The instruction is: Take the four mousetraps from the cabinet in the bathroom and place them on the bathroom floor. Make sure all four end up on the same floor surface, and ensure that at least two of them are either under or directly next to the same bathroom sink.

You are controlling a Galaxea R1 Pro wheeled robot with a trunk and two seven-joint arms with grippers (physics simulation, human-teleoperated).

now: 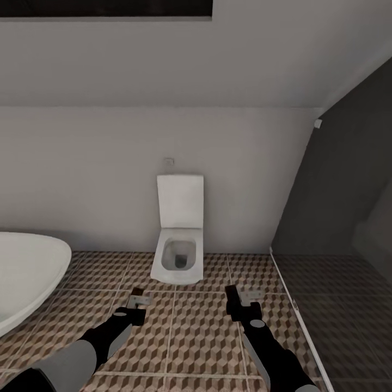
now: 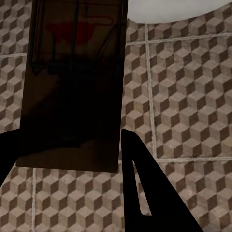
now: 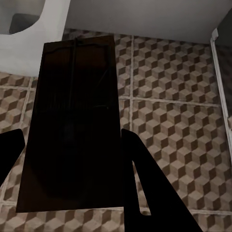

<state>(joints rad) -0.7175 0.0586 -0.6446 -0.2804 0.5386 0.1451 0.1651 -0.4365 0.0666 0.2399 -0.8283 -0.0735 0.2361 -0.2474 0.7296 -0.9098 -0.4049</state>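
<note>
I hold one mousetrap in each hand above the cube-patterned bathroom floor [image 1: 196,337]. My left gripper [image 1: 135,305] is shut on a dark-brown mousetrap [image 1: 139,297]. The left wrist view shows that slab [image 2: 72,96] close up between the black fingers [image 2: 145,193], with a red patch and wire on it. My right gripper [image 1: 244,302] is shut on a second mousetrap [image 1: 251,295], which also shows in the right wrist view [image 3: 72,125] clamped between the fingers [image 3: 145,193]. The cabinet and the bathroom sink are out of view.
A white toilet [image 1: 177,261] with its lid up stands against the wall straight ahead. An oval white bathtub [image 1: 22,277] sits at the left. A dark glass shower partition [image 1: 337,218] with a floor rail closes off the right side.
</note>
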